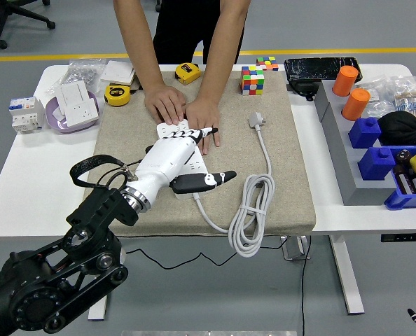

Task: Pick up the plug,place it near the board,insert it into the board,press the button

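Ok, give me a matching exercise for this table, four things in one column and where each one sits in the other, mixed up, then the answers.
Things:
1. plug
2. power strip
3. Rubik's cube
4. coiled cable

Places:
A. under the left hand and the person's hands
B. at the mat's far edge, right of the person's arms
C. lying free on the mat, right of the person's hands
D. at the mat's near edge, hanging over it

Pairs: 1-C, 2-A, 3-B, 4-D
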### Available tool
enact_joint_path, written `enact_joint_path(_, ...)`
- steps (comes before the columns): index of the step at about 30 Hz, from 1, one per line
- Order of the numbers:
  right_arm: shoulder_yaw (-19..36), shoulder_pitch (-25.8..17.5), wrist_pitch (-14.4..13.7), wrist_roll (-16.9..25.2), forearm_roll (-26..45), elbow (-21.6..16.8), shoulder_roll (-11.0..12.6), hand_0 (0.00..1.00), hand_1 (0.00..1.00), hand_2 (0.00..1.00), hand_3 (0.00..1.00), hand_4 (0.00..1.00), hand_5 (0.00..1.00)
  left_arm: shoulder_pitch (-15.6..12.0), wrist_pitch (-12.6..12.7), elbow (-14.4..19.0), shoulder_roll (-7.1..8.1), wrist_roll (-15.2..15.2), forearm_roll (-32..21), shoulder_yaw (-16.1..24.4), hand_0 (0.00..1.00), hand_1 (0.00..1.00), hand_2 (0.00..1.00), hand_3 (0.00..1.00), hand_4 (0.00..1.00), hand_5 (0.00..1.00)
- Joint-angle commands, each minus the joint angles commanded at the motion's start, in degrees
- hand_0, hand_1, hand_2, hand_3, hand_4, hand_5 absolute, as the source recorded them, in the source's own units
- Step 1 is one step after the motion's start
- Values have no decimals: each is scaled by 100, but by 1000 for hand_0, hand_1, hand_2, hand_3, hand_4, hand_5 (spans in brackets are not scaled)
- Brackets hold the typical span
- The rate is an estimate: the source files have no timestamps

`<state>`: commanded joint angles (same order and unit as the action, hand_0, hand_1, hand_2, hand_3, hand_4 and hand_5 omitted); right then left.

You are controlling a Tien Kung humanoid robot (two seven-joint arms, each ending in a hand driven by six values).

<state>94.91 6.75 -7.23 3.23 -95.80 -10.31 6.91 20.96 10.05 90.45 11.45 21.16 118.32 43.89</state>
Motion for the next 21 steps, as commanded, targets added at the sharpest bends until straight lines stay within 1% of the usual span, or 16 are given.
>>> enact_joint_path(3,9,1,0,-2,-18,0,3,894,872,831,850,998,998,-29,-61,54,13,108,29,37,545,619,600,880,694,368)
enact_joint_path(4,28,-5,-1,-9,-39,0,5,893,873,831,849,998,998,-57,-78,94,5,171,104,68,283,268,362,890,602,248)
enact_joint_path(6,44,-17,-1,-13,-58,0,4,893,873,831,849,998,998,-91,-141,135,-7,229,202,107,283,268,362,890,602,248)
enact_joint_path(9,57,-44,-2,-19,-59,0,-10,893,873,831,849,998,998,-235,-336,195,-53,286,301,218,283,268,362,890,602,248)
enact_joint_path(10,53,-48,-1,-19,-54,0,-20,892,873,831,849,998,998,-352,-450,222,-106,325,369,319,170,80,172,792,572,176)
enact_joint_path(11,38,-47,-1,-11,-33,0,-23,892,873,831,849,998,998,-437,-530,238,-143,356,414,393,170,80,172,792,572,176)
enact_joint_path(13,-36,-42,-3,14,45,0,-24,892,873,831,849,998,998,-671,-851,252,-262,490,488,623,170,80,172,792,572,176)
enact_joint_path(14,-41,-41,-2,10,47,0,-27,892,873,831,849,998,998,-744,-1059,215,-316,620,489,731,170,80,172,792,572,176)
enact_joint_path(15,-30,-41,-2,3,32,0,-30,892,873,831,849,998,998,-775,-1319,172,-350,766,478,798,170,80,172,792,572,176)
enact_joint_path(16,-9,-44,-2,-6,8,0,-32,891,872,831,849,998,998,-770,-1570,101,-367,875,440,826,146,65,161,804,544,168)
enact_joint_path(18,26,-53,-3,-21,-33,0,-38,891,872,831,849,998,998,-732,-1981,-64,-367,997,366,823,146,65,161,804,544,168)
enact_joint_path(19,37,-58,-4,-24,-42,0,-41,891,872,831,849,998,998,-712,-2130,-133,-358,1024,341,801,146,65,161,804,544,168)
enact_joint_path(21,69,-60,-10,-31,-72,0,-41,891,872,831,849,998,998,-677,-2252,-213,-354,1059,300,747,146,65,161,804,544,168)
